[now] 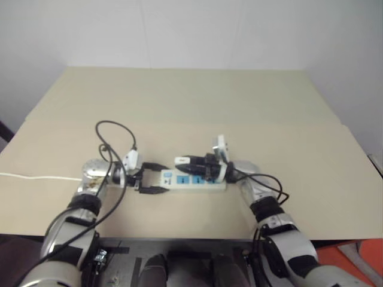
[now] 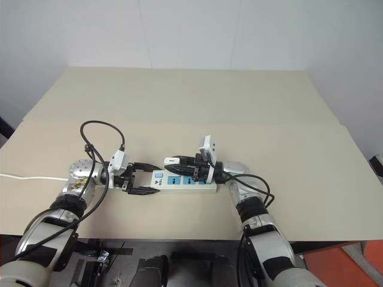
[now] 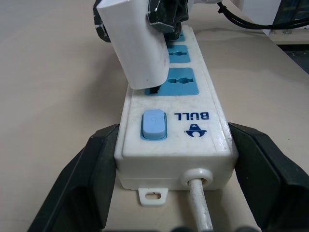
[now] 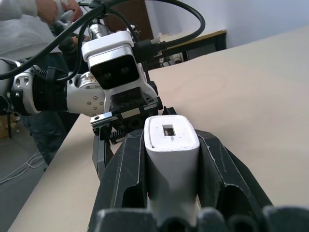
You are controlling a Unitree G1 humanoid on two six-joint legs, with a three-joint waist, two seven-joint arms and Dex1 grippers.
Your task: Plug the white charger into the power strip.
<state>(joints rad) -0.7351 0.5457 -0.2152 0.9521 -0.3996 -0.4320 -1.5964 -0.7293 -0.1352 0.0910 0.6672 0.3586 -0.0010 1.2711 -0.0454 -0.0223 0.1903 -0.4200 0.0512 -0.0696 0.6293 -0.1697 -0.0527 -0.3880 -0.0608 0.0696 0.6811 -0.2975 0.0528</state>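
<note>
The power strip (image 1: 216, 185) lies on the tan table, its switch end (image 3: 153, 124) towards my left gripper (image 1: 163, 178). The left fingers (image 3: 82, 179) press against both long sides of that end. My right gripper (image 1: 190, 161) is shut on the white charger (image 3: 137, 43), its black fingers (image 4: 125, 179) clamped on the charger's two sides. The charger is tilted over the blue socket (image 3: 179, 86) nearest the switch, and a dark prong reaches down into that socket. Its body has not sunk flush with the strip. Two more blue sockets lie beyond, partly hidden by the right gripper.
The strip's white cord (image 1: 36, 177) trails off the table's left side. Black cables (image 1: 114, 128) loop above my left wrist. The table's front edge (image 1: 179, 236) is close below the strip. A person (image 4: 29, 12) stands past the table.
</note>
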